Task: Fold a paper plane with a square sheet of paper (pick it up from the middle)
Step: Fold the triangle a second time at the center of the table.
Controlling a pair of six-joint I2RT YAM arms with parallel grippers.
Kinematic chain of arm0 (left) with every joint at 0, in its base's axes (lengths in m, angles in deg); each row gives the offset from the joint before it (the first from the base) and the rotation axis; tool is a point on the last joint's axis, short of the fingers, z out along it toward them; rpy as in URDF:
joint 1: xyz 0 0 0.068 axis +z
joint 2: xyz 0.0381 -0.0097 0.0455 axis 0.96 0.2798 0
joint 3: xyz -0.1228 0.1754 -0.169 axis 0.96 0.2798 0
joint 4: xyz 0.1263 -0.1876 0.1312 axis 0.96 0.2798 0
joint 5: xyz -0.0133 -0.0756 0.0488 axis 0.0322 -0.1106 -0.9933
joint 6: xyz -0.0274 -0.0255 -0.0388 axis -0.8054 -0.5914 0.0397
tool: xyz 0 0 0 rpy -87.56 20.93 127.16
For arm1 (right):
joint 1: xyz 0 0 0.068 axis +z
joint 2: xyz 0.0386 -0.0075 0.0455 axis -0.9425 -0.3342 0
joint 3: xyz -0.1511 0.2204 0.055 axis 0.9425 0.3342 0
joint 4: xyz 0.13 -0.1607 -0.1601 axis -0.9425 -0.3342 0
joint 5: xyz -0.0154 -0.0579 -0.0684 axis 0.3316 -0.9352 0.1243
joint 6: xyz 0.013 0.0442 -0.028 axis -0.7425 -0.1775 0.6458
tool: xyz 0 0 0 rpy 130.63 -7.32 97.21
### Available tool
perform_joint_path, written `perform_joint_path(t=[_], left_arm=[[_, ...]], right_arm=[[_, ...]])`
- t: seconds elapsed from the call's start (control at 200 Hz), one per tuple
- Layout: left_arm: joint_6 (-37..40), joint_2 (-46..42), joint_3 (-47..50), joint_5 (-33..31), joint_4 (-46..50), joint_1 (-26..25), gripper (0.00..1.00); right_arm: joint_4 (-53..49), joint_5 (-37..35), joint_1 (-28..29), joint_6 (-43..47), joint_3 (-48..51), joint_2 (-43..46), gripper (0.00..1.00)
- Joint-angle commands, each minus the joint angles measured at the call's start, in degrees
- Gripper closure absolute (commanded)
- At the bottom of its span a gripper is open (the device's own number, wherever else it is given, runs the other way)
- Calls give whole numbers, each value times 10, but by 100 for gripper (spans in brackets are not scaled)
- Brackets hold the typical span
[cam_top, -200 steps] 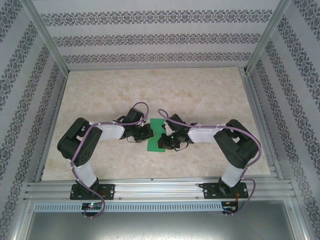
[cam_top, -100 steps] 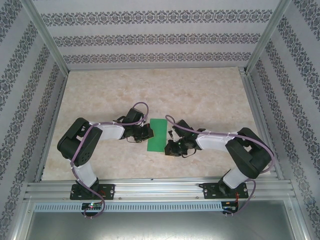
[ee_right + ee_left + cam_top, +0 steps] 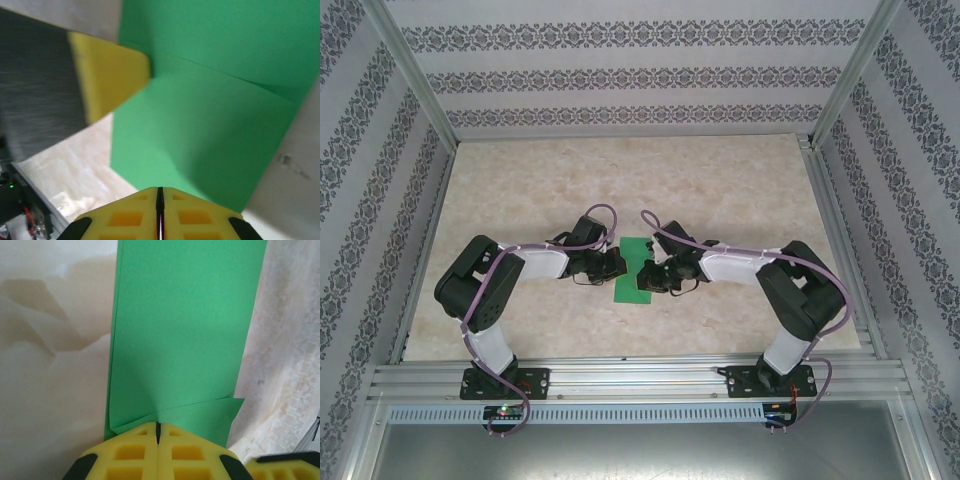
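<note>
The bright-green sheet of paper (image 3: 633, 268) lies folded into a narrow strip on the table between the two arms. In the left wrist view the sheet (image 3: 185, 325) runs away from the fingers, and its top layer lifts in a shallow crease toward the jaw line. My left gripper (image 3: 618, 263) (image 3: 157, 424) is shut at the strip's left edge, with the raised layer meeting its tips. My right gripper (image 3: 648, 279) (image 3: 160, 189) is slightly open low over the strip's right side, the paper (image 3: 210, 100) spreading out under and beyond it. The left gripper's yellow finger (image 3: 110, 80) shows there too.
The beige marbled table top (image 3: 640, 180) stretches far behind the arms. Patterned walls and aluminium frame rails (image 3: 620, 375) close the workspace in. Purple cables loop over both wrists.
The right gripper drew back to the right, off the paper, then came back over the strip's right side. The left gripper and the paper stayed in place.
</note>
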Motion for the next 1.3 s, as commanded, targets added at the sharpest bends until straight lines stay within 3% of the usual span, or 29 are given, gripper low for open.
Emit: perform_joint_path(t=[0.0, 0.165, 0.41, 0.939, 1.294], left_arm=[[31, 2, 2, -18, 41, 8, 100], [70, -25, -23, -22, 87, 8, 96], [48, -81, -36, 8, 73, 2, 83], [-23, -3, -12, 28, -20, -40, 88], [-7, 30, 2, -41, -4, -28, 91]], right_arm=[[-10, -10, -6, 9, 10, -16, 91], [-3, -11, -7, 9, 32, -36, 94], [7, -16, -5, 3, 44, -43, 94], [3, -18, -5, 8, 42, -51, 95], [-7, -21, -6, 12, 43, -56, 95]])
